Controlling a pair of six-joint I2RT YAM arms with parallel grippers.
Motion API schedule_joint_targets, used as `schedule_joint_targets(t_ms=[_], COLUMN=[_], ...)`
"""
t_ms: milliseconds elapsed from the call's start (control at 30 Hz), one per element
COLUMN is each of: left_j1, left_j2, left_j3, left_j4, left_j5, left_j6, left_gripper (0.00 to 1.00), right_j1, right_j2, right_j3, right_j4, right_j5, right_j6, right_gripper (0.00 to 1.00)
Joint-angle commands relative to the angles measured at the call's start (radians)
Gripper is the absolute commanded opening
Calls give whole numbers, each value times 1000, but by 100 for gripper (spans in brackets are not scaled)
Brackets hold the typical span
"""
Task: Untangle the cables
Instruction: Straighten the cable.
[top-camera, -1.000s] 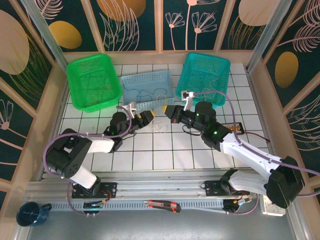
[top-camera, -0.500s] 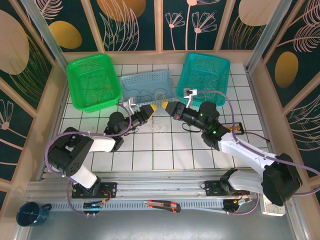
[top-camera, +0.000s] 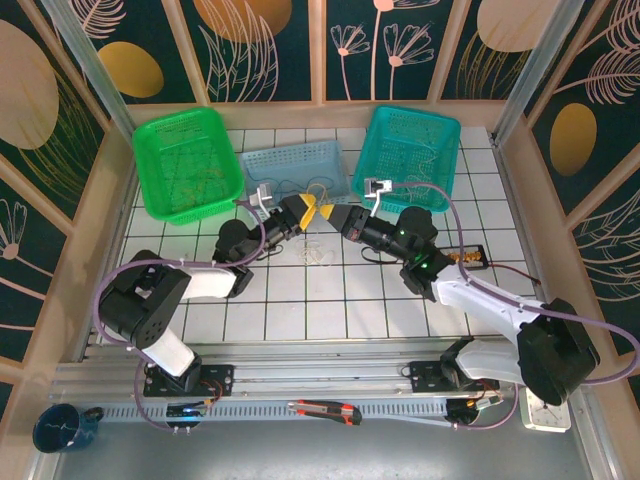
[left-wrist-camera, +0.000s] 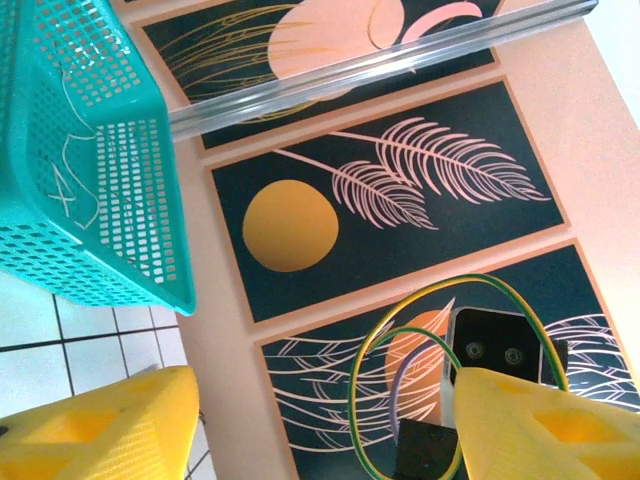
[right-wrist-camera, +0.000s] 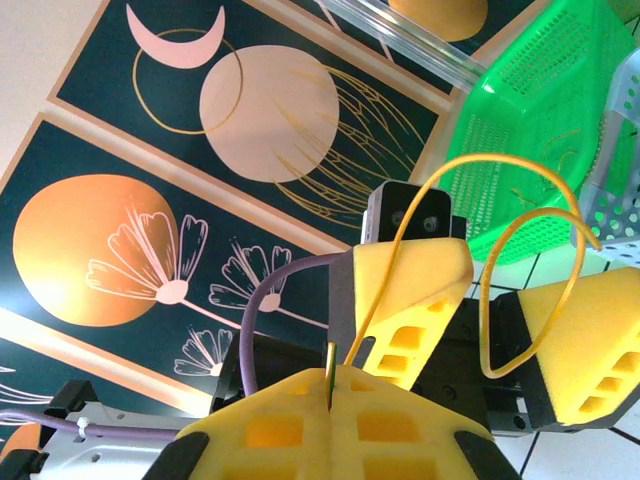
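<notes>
My right gripper (right-wrist-camera: 330, 388) is shut on a thin yellow-green cable (right-wrist-camera: 470, 160). The cable rises from the seam of the pads and curls over in a loop. My left gripper (left-wrist-camera: 320, 410) is open, with that cable's loop (left-wrist-camera: 372, 340) hanging between its yellow fingers (left-wrist-camera: 100, 425) and touching neither. From above, the left gripper (top-camera: 311, 212) and right gripper (top-camera: 331, 214) meet tip to tip, raised above the tiles. Below them a small pale tangle of cables (top-camera: 315, 255) lies on the table. A dark cable (top-camera: 374, 262) lies just to its right.
A green basket (top-camera: 185, 160), a pale blue basket (top-camera: 295, 172) holding several wires and a teal basket (top-camera: 408, 155) line the back. A small black box with a red lead (top-camera: 472, 257) lies at the right. A box cutter (top-camera: 325, 410) rests on the front rail.
Both grippers have risen and shifted back toward the pale blue basket, and their tips have come together. The right stays shut on the cable.
</notes>
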Motion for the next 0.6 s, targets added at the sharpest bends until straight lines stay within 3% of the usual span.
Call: schedule_joint_targets(t_ms=[0, 400, 567], left_j1=[-16, -55, -57], left_j2=[28, 59, 59], left_j3=[34, 40, 48], left_j4=[76, 97, 99], left_j5=[-10, -23, -24], left_j6=[-21, -27, -26], left_gripper=[64, 52, 42], right_j1=[-5, -3, -3], right_j2=[10, 11, 13], right_j3=[-14, -20, -25], right_j4=[80, 92, 96], right_j5=[-23, -25, -25], right_j6=[14, 19, 23], right_gripper=[0, 0, 0])
